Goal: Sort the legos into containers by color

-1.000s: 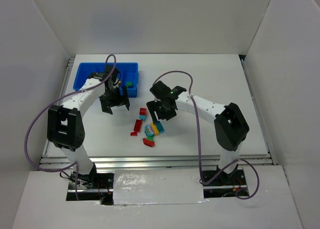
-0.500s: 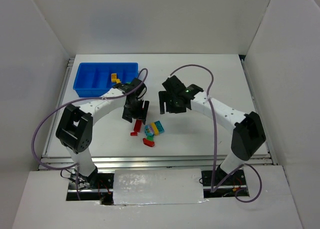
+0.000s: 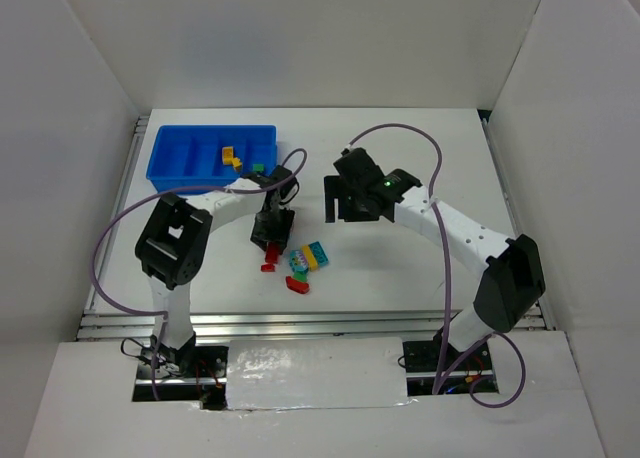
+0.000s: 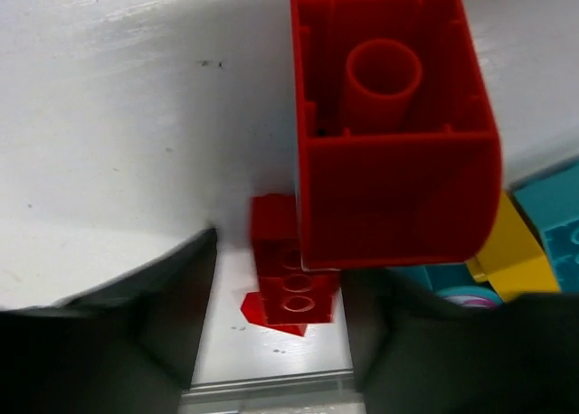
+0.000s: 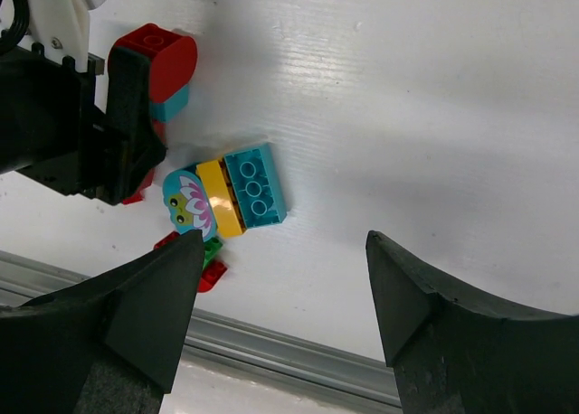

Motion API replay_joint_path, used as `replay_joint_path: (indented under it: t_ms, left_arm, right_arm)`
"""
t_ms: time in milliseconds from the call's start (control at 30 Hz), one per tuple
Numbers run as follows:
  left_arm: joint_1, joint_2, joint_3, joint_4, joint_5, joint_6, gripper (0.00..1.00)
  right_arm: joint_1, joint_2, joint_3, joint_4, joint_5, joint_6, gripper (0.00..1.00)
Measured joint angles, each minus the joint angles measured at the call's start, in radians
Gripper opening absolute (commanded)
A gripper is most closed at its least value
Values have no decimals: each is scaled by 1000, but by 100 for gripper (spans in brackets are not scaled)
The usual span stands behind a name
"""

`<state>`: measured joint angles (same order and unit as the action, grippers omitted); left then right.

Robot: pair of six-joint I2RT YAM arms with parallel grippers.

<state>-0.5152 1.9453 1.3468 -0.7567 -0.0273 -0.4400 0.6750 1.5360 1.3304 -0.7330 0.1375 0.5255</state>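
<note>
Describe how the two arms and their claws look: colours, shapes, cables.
The left arm and right arm have white links and black joint housings. The left claw and right claw are black, with broad dark fingers. A purple cable loops along each arm. A small green light glows on the right wrist.

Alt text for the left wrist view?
A large red brick, hollow underside toward the camera, fills the upper right. A smaller red brick lies below it between the fingers of the left end effector; a yellow brick and a cyan brick show at right.
</note>
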Motion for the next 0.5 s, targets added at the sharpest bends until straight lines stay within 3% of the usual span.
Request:
replay_joint_path:
  t_ms: [67,100,200,367,500]
  left_arm:
    - [0,0,0,5,-2,13,45]
    - [0,0,0,10,-3,18,27]
    - [0,0,4,9,-7,27,0]
    - [0,-8,39,-37,-25,42,0]
    - [3,-52,176,-127,-69,46,0]
  right_arm:
    - [-1,0,0,0,1,-2,80]
    - [-2,0,0,1,2,-3,80]
    - [-6,5,1,1,3,-7,80]
    - [-11,23,16,1,5,-18,80]
    - [-18,27,27,0,5,-26,80]
